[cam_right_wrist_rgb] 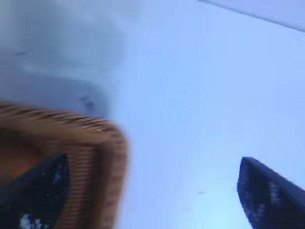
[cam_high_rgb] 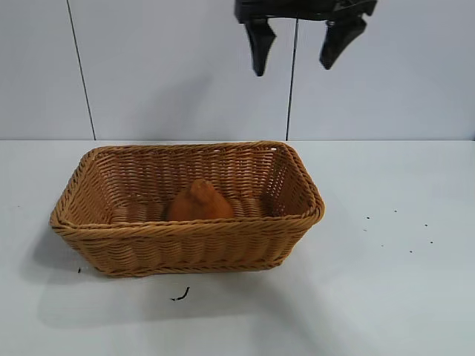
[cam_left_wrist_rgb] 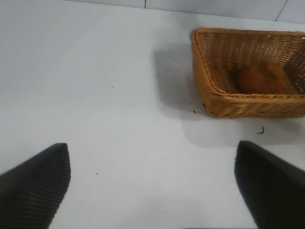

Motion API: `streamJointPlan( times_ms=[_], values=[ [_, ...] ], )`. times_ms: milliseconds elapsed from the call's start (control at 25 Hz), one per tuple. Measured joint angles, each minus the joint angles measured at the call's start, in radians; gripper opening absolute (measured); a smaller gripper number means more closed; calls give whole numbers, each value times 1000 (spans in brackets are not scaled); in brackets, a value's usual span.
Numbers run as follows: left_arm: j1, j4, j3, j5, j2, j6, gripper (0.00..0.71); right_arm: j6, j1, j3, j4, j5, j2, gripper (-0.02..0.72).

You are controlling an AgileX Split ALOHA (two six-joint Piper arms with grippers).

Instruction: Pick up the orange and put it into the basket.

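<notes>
One orange (cam_high_rgb: 199,202) lies inside the basket (cam_high_rgb: 185,241).

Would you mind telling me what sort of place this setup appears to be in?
Probably a lab test bench: a plain white table, bare panelled wall, and one wicker basket holding an orange.

The basket (cam_high_rgb: 185,245) is tan-brown woven wicker with a braided rim. The orange (cam_high_rgb: 199,202) is a matte, dull orange. The table (cam_high_rgb: 401,297) is plain white with small dark specks. The right gripper (cam_high_rgb: 300,41) has black fingers; the wall panels behind are pale grey.
</notes>
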Motion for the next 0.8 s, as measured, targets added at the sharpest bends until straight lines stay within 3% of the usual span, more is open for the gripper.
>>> streamJointPlan(
  times_ms=[200, 400, 600, 800],
  values=[
    [0, 0, 0, 0, 0, 0, 674, -2, -171, 0, -3, 0, 0, 689],
    [0, 0, 0, 0, 0, 0, 674, -20, -284, 0, 47, 0, 0, 689],
    [0, 0, 0, 0, 0, 0, 674, -50, -297, 37, 88, 0, -25, 689],
    [0, 0, 0, 0, 0, 0, 674, -64, -294, 233, 103, -1, -171, 693]
  ],
)
